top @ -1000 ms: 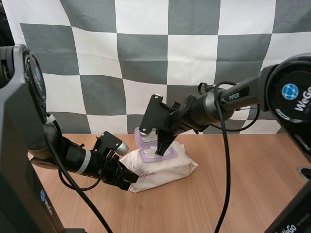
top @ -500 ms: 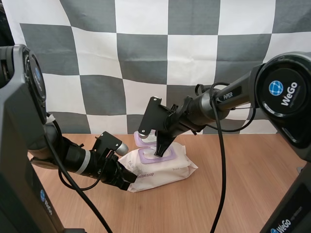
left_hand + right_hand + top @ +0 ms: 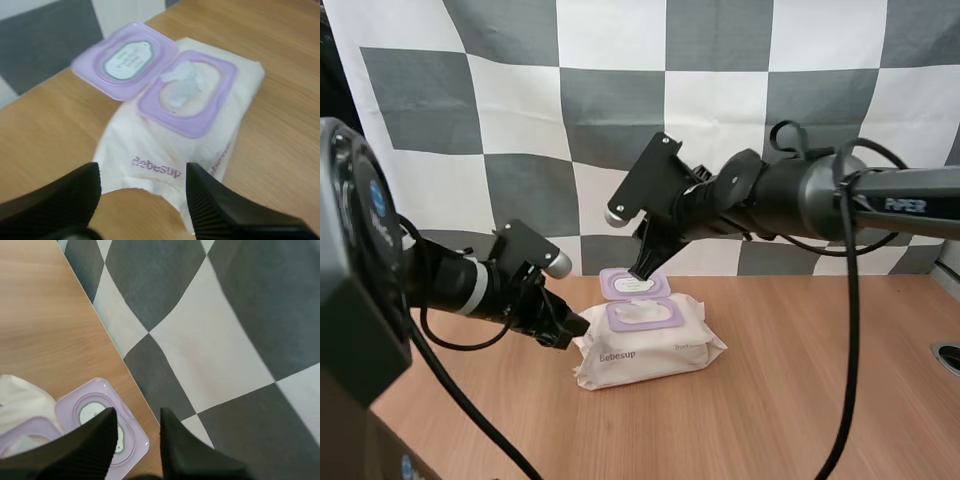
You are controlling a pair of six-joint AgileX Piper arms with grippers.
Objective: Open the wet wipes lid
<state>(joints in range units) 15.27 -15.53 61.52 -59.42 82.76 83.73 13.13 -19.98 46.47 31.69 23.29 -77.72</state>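
Observation:
The white wet wipes pack lies on the wooden table, its purple lid flipped back flat behind the purple opening frame. My left gripper hovers at the pack's left end, open. In the left wrist view its fingers stand wide apart, just short of the pack, with the lid and a tuft of wipe beyond. My right gripper hangs above the open lid. Its fingers are apart over the lid, holding nothing.
The bare wooden table stretches to the right and front of the pack. A small round dark fitting sits at the table's right edge.
Both grippers have opened. The left one let go of the pack's left end and drew back up and left. The right arm rose off the opening, and the lid now lies flat.

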